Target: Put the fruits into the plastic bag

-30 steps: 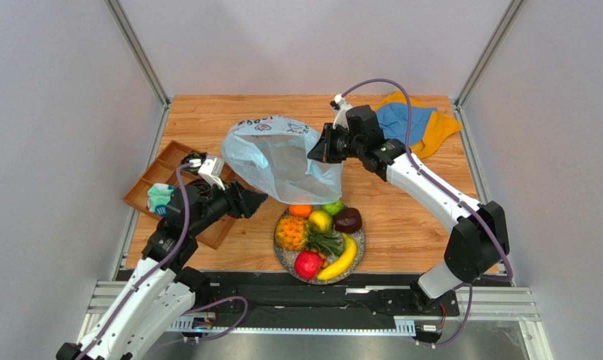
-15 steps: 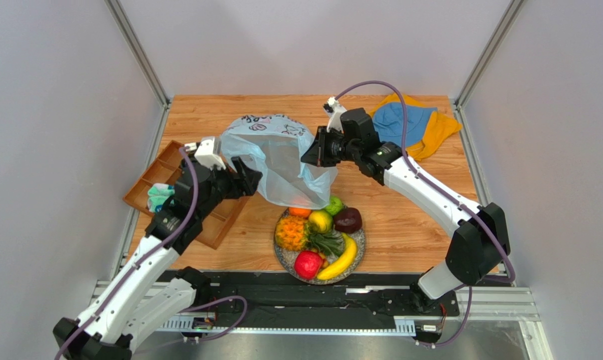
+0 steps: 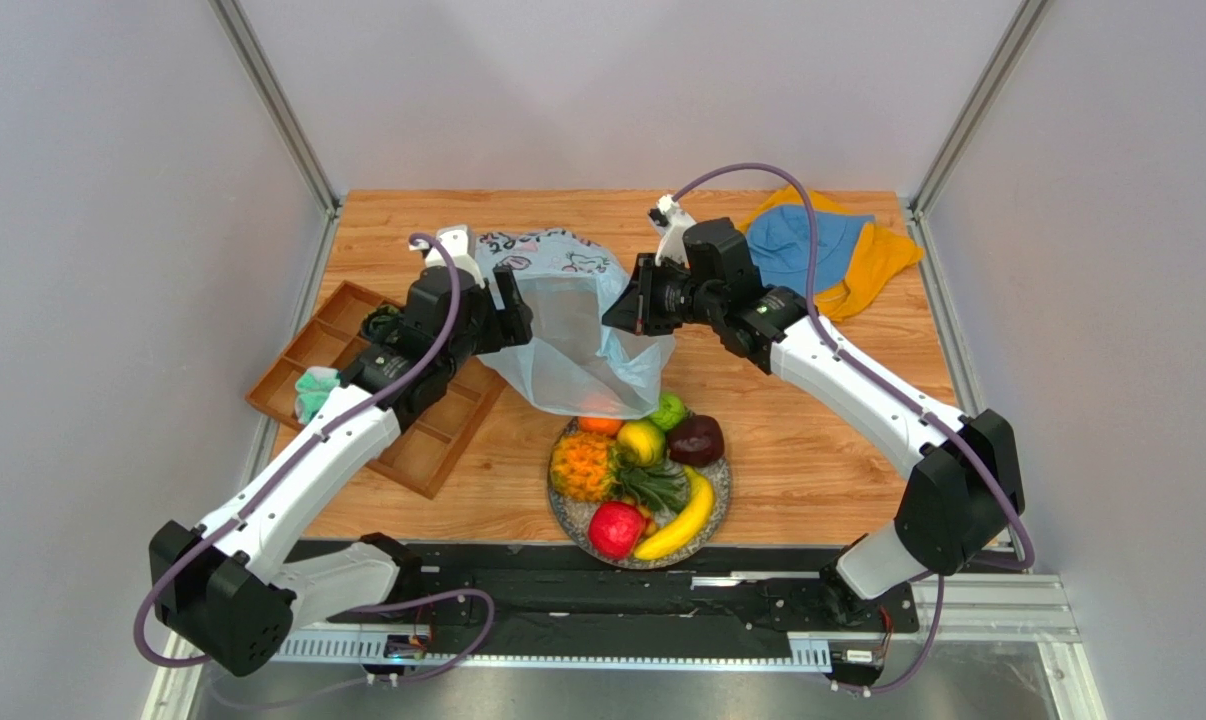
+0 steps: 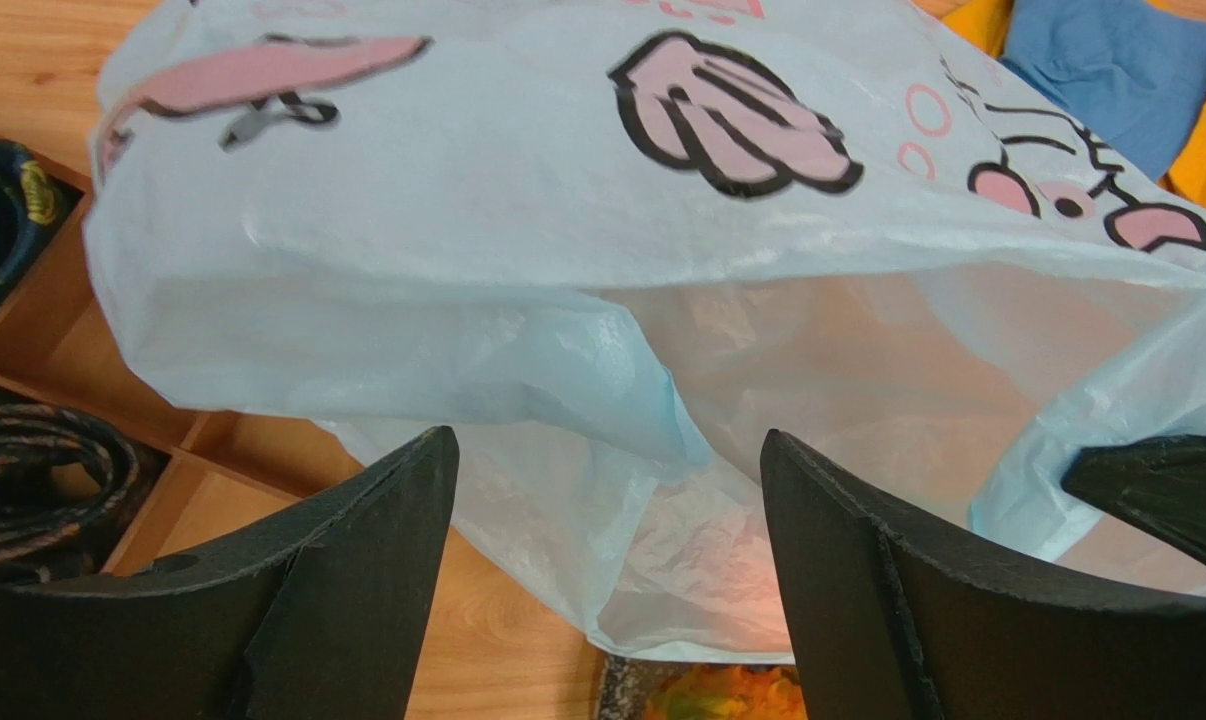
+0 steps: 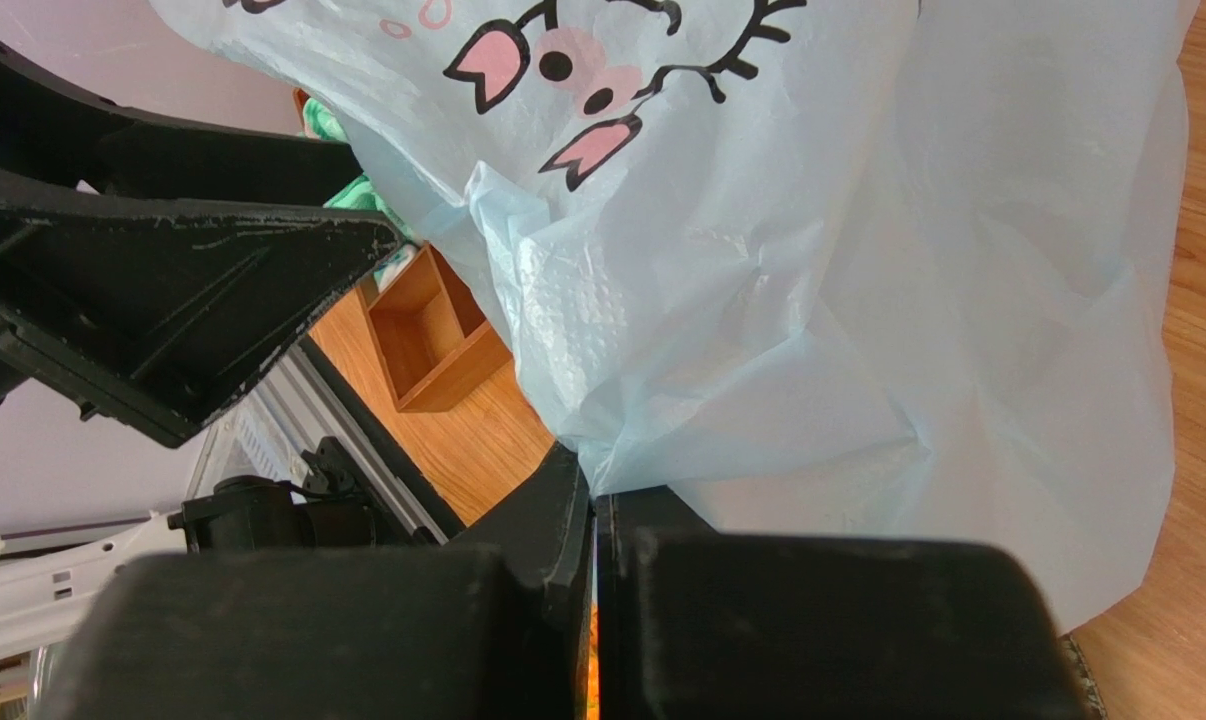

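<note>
Thin light-blue translucent plastic bag point(image 3: 564, 323), pink cartoon animal prints, sits mid-table behind the speckled grey round plate point(image 3: 561, 518). It is held up at its right rim by the right gripper point(image 5: 594, 503). That gripper's fingers are closed to a hairline slit w/ a crinkled fold of film clamped betw. them. Prob. lifted like this so the mouth sags open toward the fruit.

Left gripper point(image 4: 609, 450) is spread wide and holds nothing. The bag's left rim droops just ahead of and betw. its fingers point(image 4: 339, 585). Can't tell from the wrist view if film touches a pad. Judged aim: take the opposite rim and stretch the mouth open.

Film is limp, wrinkly and likely slippery, so it needs a pinch on a fold, not a flat face.

Small glossy toy fruits point(image 3: 639, 468) are all piled on the plate, front centre, none seen in the bag. The bag's low end hangs at the round orange point(image 3: 600, 423). The knobbly pineapple point(image 3: 581, 467) has a green crown, and the curved yellow banana point(image 3: 684, 518) lies at the near-right rim. All look hard.
</note>
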`<state>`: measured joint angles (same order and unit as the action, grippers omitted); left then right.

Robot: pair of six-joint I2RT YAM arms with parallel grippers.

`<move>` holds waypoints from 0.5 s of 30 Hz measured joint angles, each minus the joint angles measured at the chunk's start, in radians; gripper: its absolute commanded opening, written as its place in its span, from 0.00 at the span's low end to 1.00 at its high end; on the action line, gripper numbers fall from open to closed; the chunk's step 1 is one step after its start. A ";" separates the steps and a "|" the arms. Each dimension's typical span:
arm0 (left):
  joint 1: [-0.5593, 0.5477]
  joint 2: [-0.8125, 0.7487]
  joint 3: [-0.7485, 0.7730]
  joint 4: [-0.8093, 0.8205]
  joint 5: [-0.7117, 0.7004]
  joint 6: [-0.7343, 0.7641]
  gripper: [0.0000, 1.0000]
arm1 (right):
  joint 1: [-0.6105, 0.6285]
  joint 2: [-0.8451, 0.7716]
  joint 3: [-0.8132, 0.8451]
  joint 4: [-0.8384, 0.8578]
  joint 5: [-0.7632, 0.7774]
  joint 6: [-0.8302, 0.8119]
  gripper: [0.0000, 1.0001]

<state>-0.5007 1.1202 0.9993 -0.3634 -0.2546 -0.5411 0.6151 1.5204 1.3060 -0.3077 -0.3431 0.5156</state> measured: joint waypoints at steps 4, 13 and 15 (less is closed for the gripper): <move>-0.023 -0.003 -0.025 0.008 0.000 -0.025 0.82 | 0.000 0.000 0.000 0.000 -0.002 0.000 0.00; -0.024 0.079 -0.042 0.041 0.008 -0.061 0.83 | 0.000 -0.003 -0.006 0.007 -0.011 0.000 0.00; -0.024 0.086 -0.049 0.065 0.008 -0.068 0.82 | 0.001 -0.006 -0.014 0.010 -0.013 0.000 0.00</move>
<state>-0.5243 1.2060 0.9501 -0.2985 -0.2466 -0.6090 0.6159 1.5143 1.2919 -0.2974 -0.3565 0.5152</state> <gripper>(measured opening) 0.830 0.007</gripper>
